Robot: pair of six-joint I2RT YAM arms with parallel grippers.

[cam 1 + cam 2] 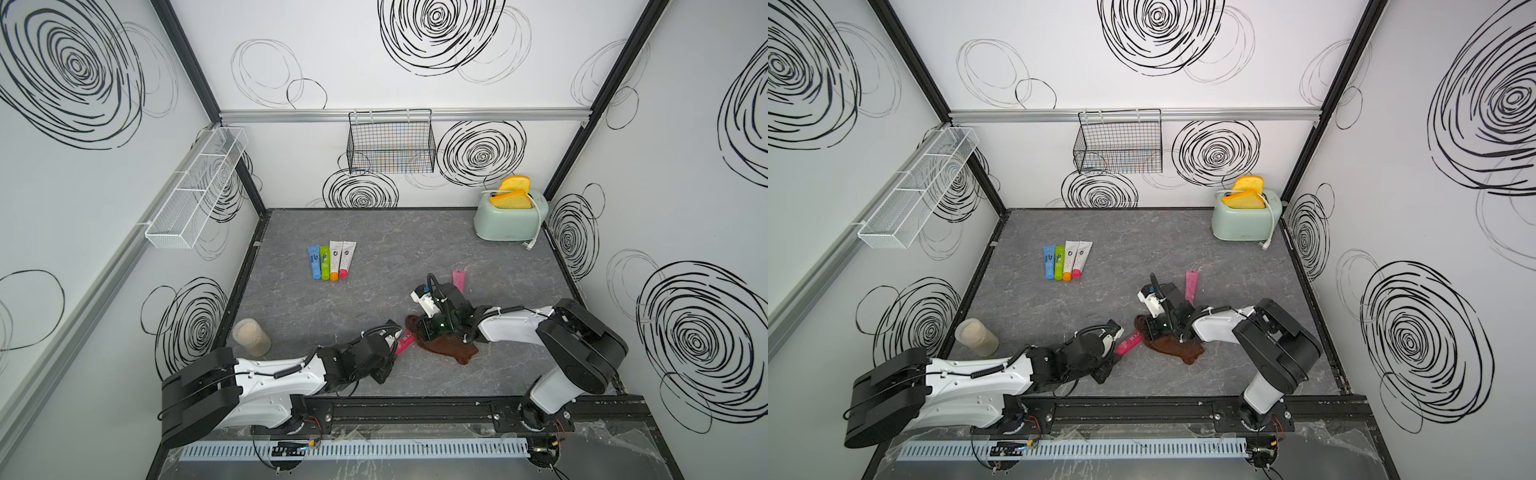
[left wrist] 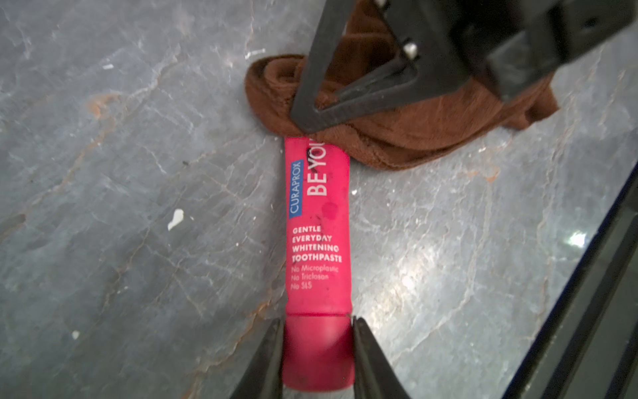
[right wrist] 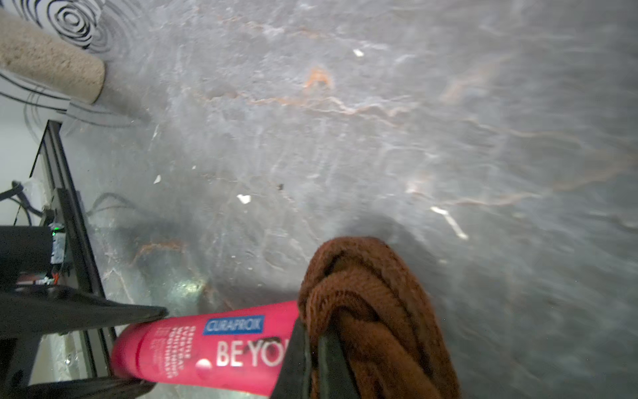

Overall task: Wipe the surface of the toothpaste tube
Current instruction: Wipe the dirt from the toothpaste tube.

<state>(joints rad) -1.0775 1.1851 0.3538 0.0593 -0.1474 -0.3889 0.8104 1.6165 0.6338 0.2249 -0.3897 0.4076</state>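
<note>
- Near the front middle of the grey marbled tabletop [image 1: 332, 299], the pink plastic toothpaste tube [image 2: 316, 241] lies flat, its far end covered by the bunched brown terry cloth [image 2: 397, 131].
- The left gripper [image 2: 317, 323] clamps the tube's cap between narrowly set jaws, a firm, low anchor for wiping.
- The right gripper [image 3: 312, 349] is pinched closed on the cloth, which rests on the tube.
- Best stroke, I judge: drag the cloth lengthwise toward the cap with light pressure, crossing the dark smudges beside the lettering.
</note>
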